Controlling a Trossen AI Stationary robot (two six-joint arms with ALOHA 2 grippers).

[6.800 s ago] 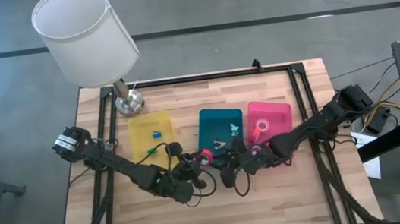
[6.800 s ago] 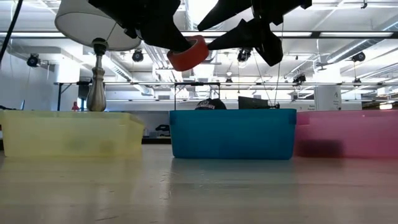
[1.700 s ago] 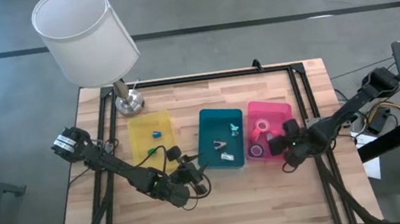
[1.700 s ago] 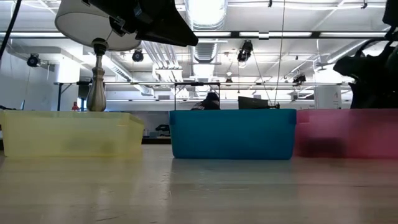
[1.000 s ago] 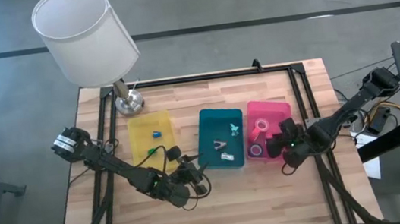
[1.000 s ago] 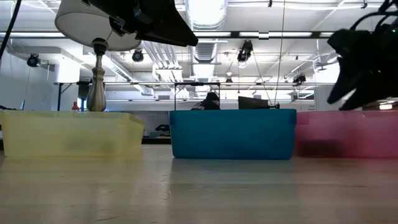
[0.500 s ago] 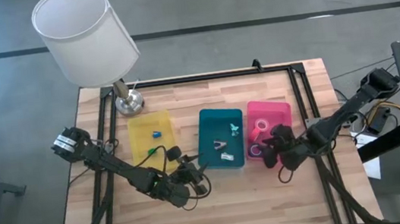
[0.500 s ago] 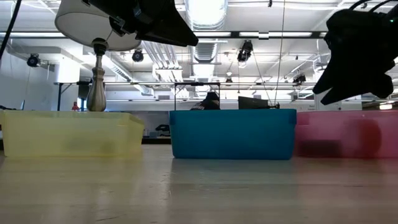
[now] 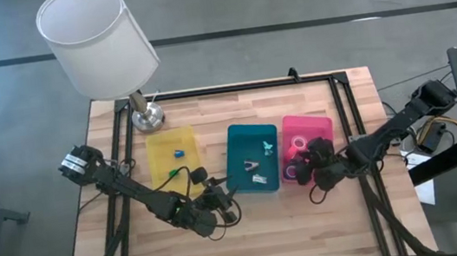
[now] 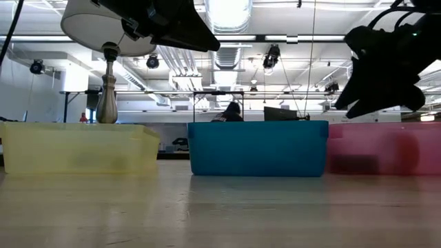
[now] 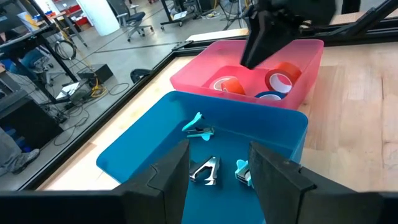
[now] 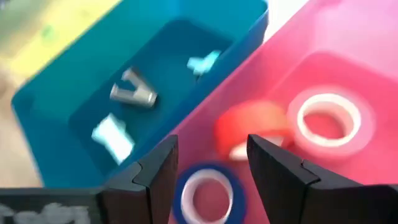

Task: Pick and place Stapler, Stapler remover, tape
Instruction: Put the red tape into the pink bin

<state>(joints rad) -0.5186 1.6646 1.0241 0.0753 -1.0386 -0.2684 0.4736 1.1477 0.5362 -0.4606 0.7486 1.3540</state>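
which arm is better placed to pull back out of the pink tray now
The right. Its end effector hangs open and empty over the pink tray, where the tape rolls lie. The left end effector waits near the blue tray.

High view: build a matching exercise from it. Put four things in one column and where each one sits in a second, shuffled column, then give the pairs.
Things:
1. blue tape roll
2. silver staple remover
3. small blue object
4. lamp base

Places:
A. in the yellow tray
B. on the table itself, outside every tray
C. in the pink tray
D. in the teal tray

Pairs: 1-C, 2-D, 3-A, 4-B
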